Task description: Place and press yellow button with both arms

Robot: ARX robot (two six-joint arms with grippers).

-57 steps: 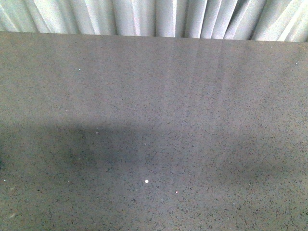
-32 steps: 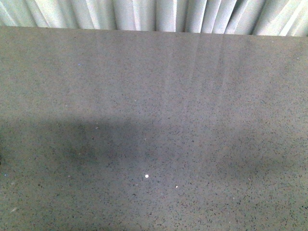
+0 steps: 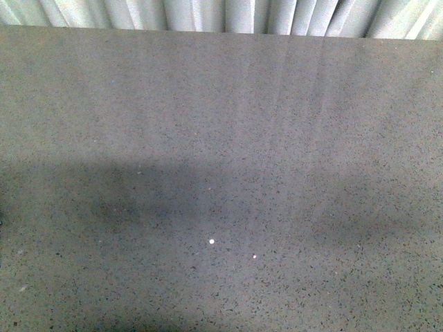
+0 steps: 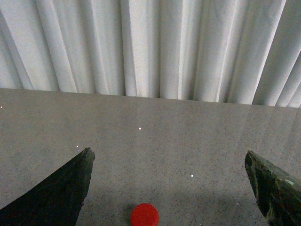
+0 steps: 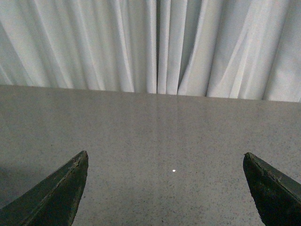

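Grey speckled stone counter [image 3: 221, 124] fills the front view, with a pleated white curtain [image 3: 228, 14] hanging behind its far edge. A broad soft shadow crosses the near half. Two white specks [image 3: 211, 241] lie on the counter toward the near edge, close together. Neither arm shows in the front view.

Left wrist view: left gripper [image 4: 168, 151] is held above the counter, with its dark fingers [image 4: 61, 193] spread wide apart and nothing between the pads. A red round cap [image 4: 145, 214] sits on the counter in the gap between the two fingers, cut by the picture edge and touching neither. Only its top is visible, so I cannot tell what kind of body it has.

Right wrist view: right gripper [image 5: 164, 154] also stands wide apart, its fingers [image 5: 51, 197] holding nothing. There is bare counter below it, with one white speck between the tips.

Yellow button: out of sight in all three views, so its place cannot be told.
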